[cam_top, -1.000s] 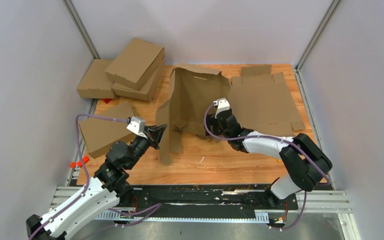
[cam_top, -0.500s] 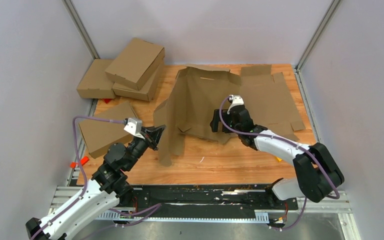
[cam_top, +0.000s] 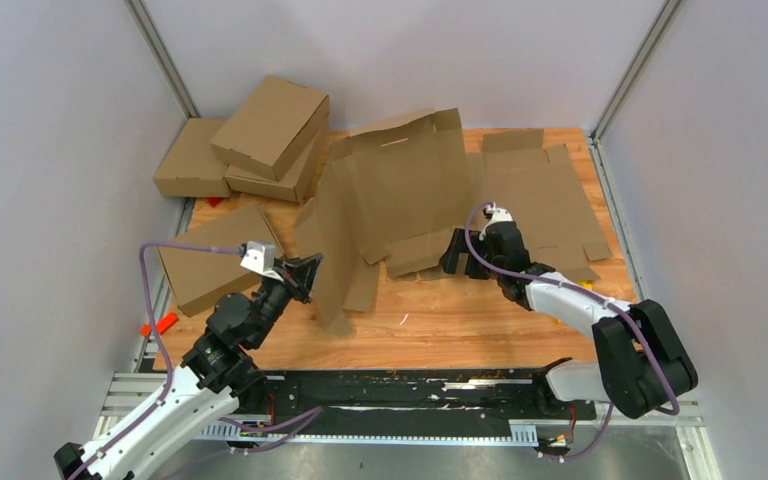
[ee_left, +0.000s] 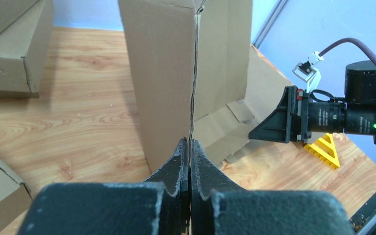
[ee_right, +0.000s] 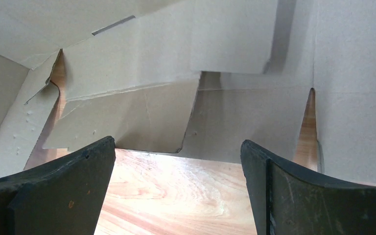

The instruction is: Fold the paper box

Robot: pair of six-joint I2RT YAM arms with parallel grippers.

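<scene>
The paper box [cam_top: 400, 190] is an unfolded brown die-cut sheet, standing partly upright in the middle of the wooden table with flaps hanging down. My left gripper [cam_top: 312, 268] is shut on the sheet's left flap edge [ee_left: 194, 83], which rises straight up between its fingers [ee_left: 178, 161]. My right gripper [cam_top: 457, 255] is open and empty, low over the table just right of the sheet's lower flaps [ee_right: 142, 112]. It also shows in the left wrist view [ee_left: 279, 122], apart from the cardboard.
Two folded brown boxes [cam_top: 260, 135] are stacked at the back left, a third [cam_top: 188, 160] beside them. Another cardboard piece [cam_top: 210, 260] lies at the left. A flat die-cut sheet [cam_top: 540, 200] lies at the back right. A yellow triangle [ee_left: 327, 149] lies near the right arm.
The right gripper has drawn back to the right, away from the sheet. The sheet's main panel has swung up and back and now stands more upright. The left gripper keeps its hold.
</scene>
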